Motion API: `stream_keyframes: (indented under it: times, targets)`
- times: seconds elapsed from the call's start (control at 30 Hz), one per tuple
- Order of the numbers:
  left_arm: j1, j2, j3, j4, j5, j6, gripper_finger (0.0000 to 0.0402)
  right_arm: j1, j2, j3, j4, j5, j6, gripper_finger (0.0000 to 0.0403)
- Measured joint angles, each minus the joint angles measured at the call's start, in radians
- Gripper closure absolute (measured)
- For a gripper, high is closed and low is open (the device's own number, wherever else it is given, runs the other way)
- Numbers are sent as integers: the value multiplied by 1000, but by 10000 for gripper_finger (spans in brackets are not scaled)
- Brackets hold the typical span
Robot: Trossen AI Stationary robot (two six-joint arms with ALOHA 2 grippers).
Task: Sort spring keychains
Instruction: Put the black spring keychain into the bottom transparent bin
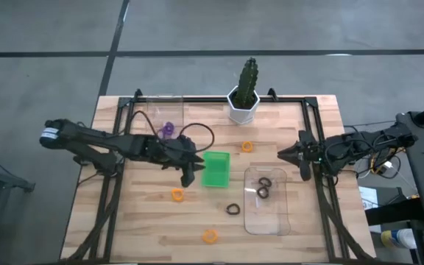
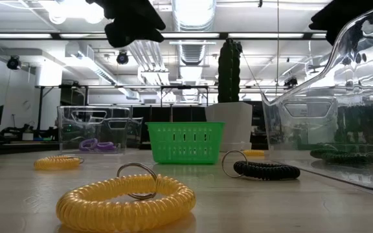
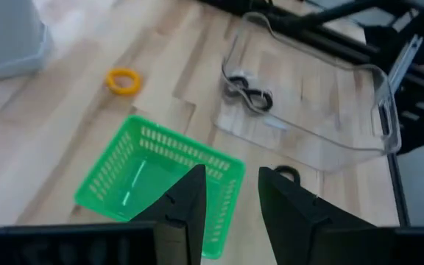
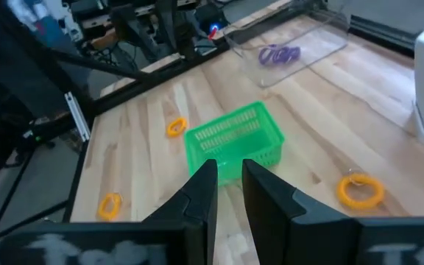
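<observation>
A small green tray [image 1: 216,168] stands mid-table. My left gripper [image 1: 193,165] hovers open just left of it, its fingers [image 3: 190,206] above the tray's near rim, nothing between them. My right gripper [image 1: 282,153] hangs at the table's right side, clear of everything, its fingers [image 4: 205,195] a narrow gap apart and empty. Two black spring keychains [image 1: 263,188] lie in a clear tray [image 1: 266,221]. Purple ones [image 1: 168,129] lie in a second clear tray [image 1: 160,110] at the far left. A black one [image 1: 232,209] and three orange ones [image 1: 177,194] [image 1: 210,235] [image 1: 247,146] lie loose on the table.
A cactus in a white pot [image 1: 244,99] stands at the far edge, behind the green tray. Black frame rails [image 1: 116,184] run along the table's left and right sides. Bare wood lies along the near edge, around the orange keychain [image 2: 127,200].
</observation>
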Motion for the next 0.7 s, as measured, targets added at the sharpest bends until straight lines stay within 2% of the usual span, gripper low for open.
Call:
stream_keyframes:
  times: [0.23, 0.4, 0.7]
  targets:
    - [-5, 46, 54, 0, 72, 51, 284, 0, -7, -13, 7, 0, 39, 342]
    - [-34, 99, 163, -31, 81, 127, 284, 0, -7, -14, 55, 0, 9, 342]
    - [-127, 331, 509, -380, 30, 127, 284, 0, -19, -14, 66, -1, -72, 342]
